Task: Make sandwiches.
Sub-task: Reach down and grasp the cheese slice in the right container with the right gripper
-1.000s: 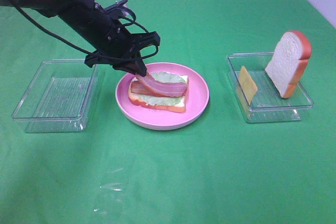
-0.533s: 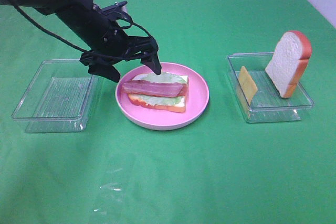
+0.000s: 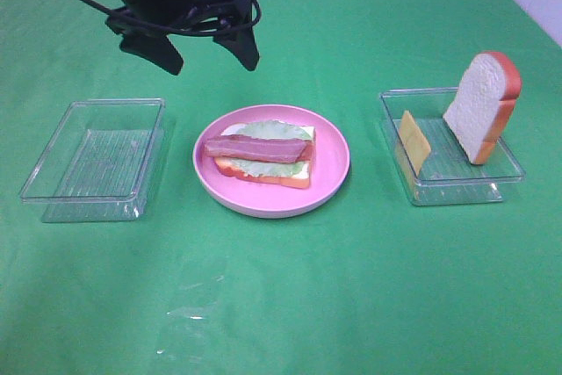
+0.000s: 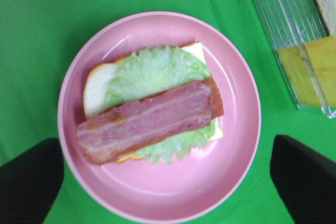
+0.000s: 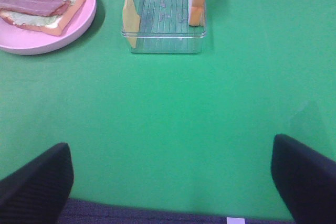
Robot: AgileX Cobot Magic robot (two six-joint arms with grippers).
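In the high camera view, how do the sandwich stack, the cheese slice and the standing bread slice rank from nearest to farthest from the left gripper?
From the open left gripper:
1. sandwich stack, on the pink plate, centre.
2. cheese slice, left end of the right tray.
3. bread slice, right end of that tray.

My left gripper [image 3: 211, 65] hangs toward the table's [image 3: 351, 305] far edge. The plate [image 3: 331, 169] with the sandwich [image 3: 263, 154] sits mid-table, between the left tray [image 3: 105, 160] and the right tray [image 3: 457, 191].

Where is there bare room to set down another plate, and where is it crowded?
Bare cloth lies in front of the plate, left tray and right tray. The left tray is empty. Crowded: right tray, with cheese and bread.
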